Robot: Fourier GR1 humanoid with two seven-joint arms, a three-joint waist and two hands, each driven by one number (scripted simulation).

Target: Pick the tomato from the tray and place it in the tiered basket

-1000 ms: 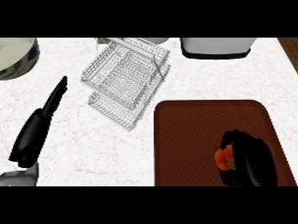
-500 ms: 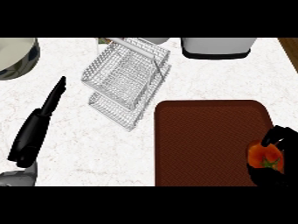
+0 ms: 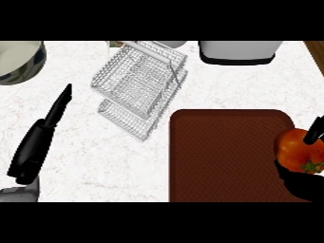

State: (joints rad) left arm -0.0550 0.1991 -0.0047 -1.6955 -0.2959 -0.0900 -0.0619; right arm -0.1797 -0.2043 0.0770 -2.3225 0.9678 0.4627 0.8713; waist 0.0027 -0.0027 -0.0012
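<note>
Right hand (image 3: pixel 317 187) fingers (image 3: pixel 320 129) curled round tomato (image 3: pixel 301 151); no writing legible.

Right hand (image 3: pixel 317 182), lower right corner of view: curled round the tomato (image 3: pixel 301 151), at the right edge of the tray (image 3: pixel 224 156).
Tray: extends left of the right hand.
Tiered basket (image 3: pixel 142 85): beyond and left of the right hand, just past the tray's far left corner.
Left hand (image 3: pixel 42 137): well apart to the left, on the counter (image 3: pixel 73 171), fingers straight, pointing away.
Bowl (image 3: pixel 10 60): far beyond the left hand, at the counter's far left.
Appliance (image 3: pixel 237 51): far edge, beyond the tray.
</note>
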